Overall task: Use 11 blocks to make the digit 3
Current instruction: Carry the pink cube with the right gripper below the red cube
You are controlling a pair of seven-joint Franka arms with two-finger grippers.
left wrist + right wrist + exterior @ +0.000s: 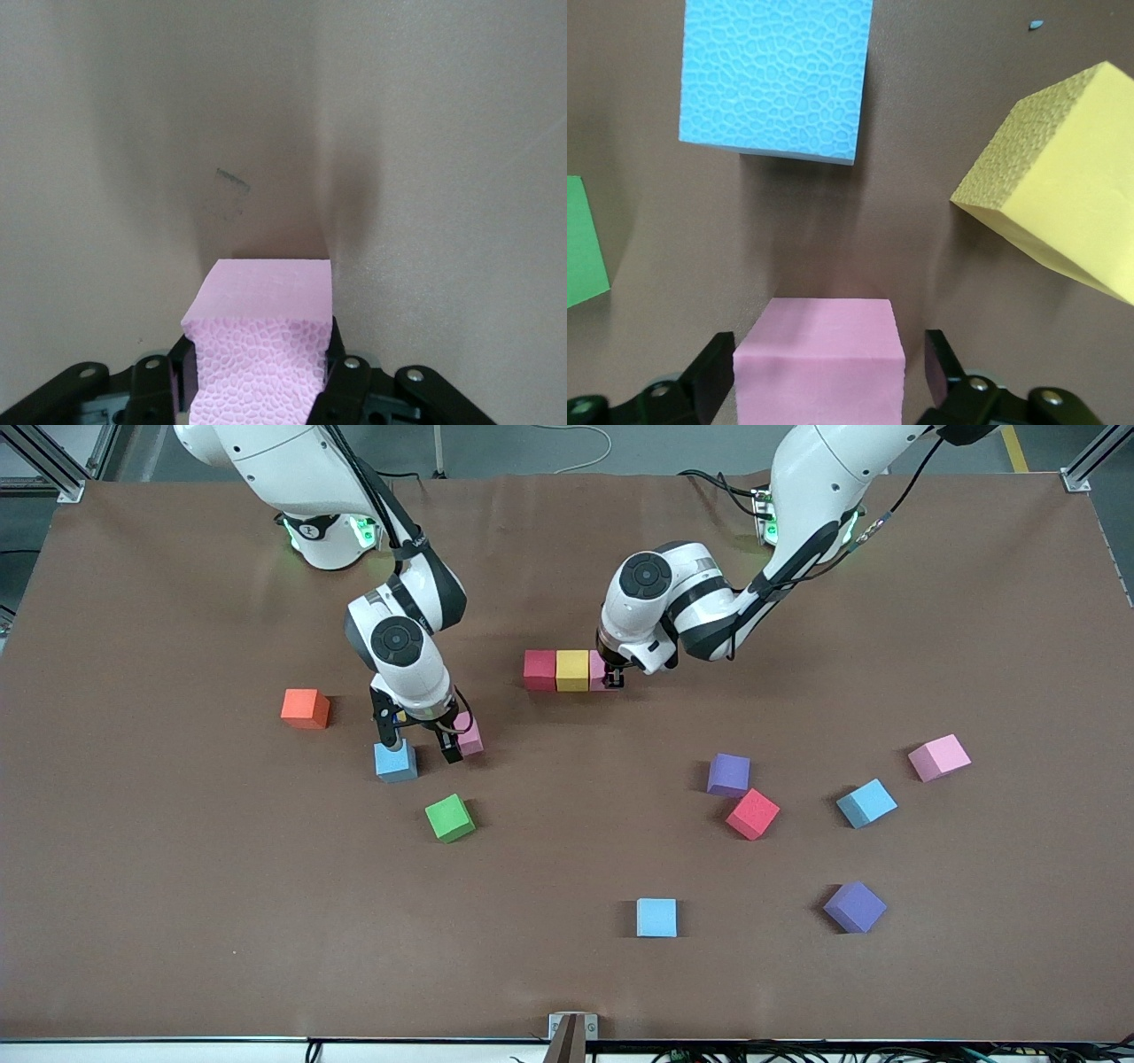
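Observation:
A row of blocks lies mid-table: red [539,670], yellow [572,670], and a pink block [601,673] at the end toward the left arm. My left gripper [611,677] is shut on that pink block [266,336], low at the table. My right gripper [459,737] stands open around another pink block [470,735], and a small gap shows on each side of this block [819,354]. A blue block [775,75] and a second yellow block [1063,204] lie close by. In the front view the wrist hides most of that yellow block.
An orange block [305,708], a blue one [396,762] and a green one [449,817] lie toward the right arm's end. Toward the left arm's end lie purple [728,774], red [752,814], blue [866,802], pink [939,757] and purple [854,907] blocks. Another blue block [656,918] lies nearest the camera.

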